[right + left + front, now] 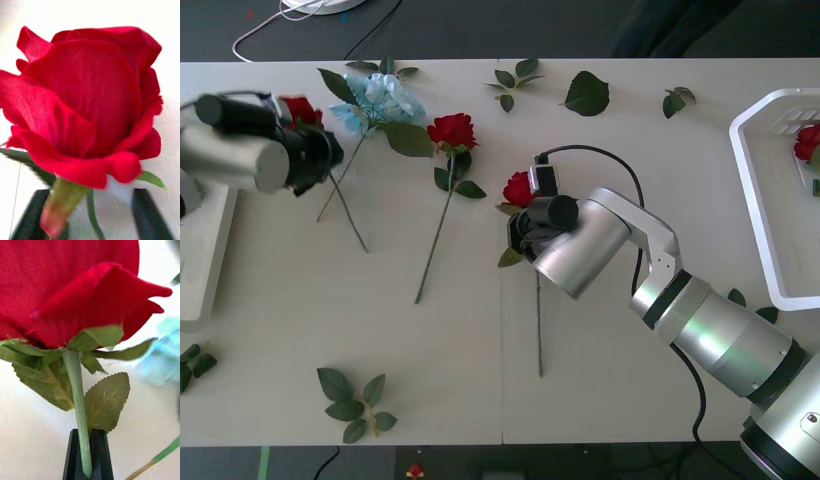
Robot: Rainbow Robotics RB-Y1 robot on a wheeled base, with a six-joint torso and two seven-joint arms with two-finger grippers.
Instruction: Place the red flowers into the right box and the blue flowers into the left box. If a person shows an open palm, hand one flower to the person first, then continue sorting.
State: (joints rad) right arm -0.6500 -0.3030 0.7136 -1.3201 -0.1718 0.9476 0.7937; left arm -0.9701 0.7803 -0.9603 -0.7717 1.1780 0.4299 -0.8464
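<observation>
In the left wrist view, the left gripper (87,455) was seen pinched on a red rose's stem (79,405); this was hidden in the front view. The right gripper (90,217) was spread around another rose (520,188) at the table's (630,150) centre, the right box (755,210) lying at three o'clock.

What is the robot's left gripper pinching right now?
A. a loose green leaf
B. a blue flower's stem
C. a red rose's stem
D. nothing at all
C. In the left wrist view, the left gripper has its two black fingers pressed together on the thin green stem of a red rose, just below the bloom and its leaves; the blue flower lies apart, off to the side.
</observation>
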